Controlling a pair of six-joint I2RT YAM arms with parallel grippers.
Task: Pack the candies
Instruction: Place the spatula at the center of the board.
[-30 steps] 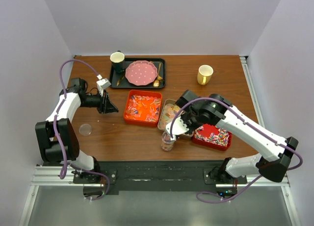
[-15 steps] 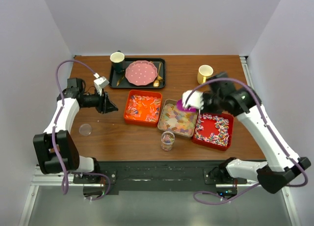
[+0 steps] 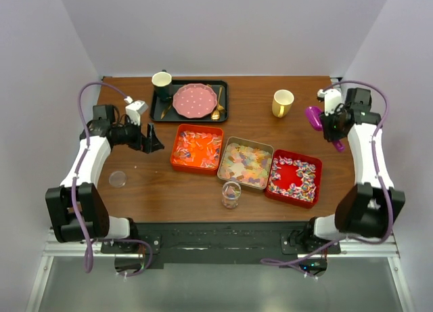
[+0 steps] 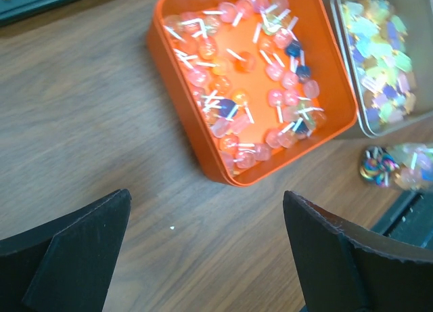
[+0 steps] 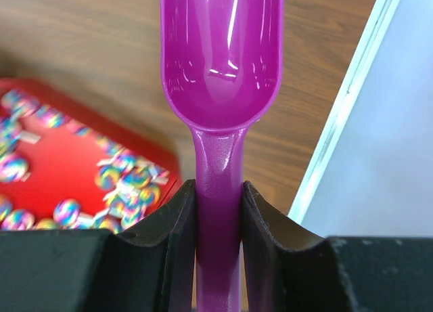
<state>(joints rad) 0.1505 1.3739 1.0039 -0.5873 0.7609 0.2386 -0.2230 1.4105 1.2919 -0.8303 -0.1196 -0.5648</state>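
See at middle left the left gripper (image 3: pixel 153 139), spread wide and empty; at centre, the candies (image 3: pixel 246 164) in three square trays (image 3: pixel 173 151). At upper right, note the right gripper (image 5: pixel 218 204) pinching a purple plastic scoop (image 5: pixel 221 55). Beware a twist on that smooth handle.

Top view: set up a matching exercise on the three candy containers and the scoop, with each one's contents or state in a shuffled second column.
Column one
1. orange tray
2. metal tin
3. red tray
4. purple scoop

Column two
A. holds swirled multicoloured pieces
B. empty, clamped in the right gripper
C. holds pastel sugared gummies
D. holds translucent lollipops

Pairs: 1-D, 2-C, 3-A, 4-B
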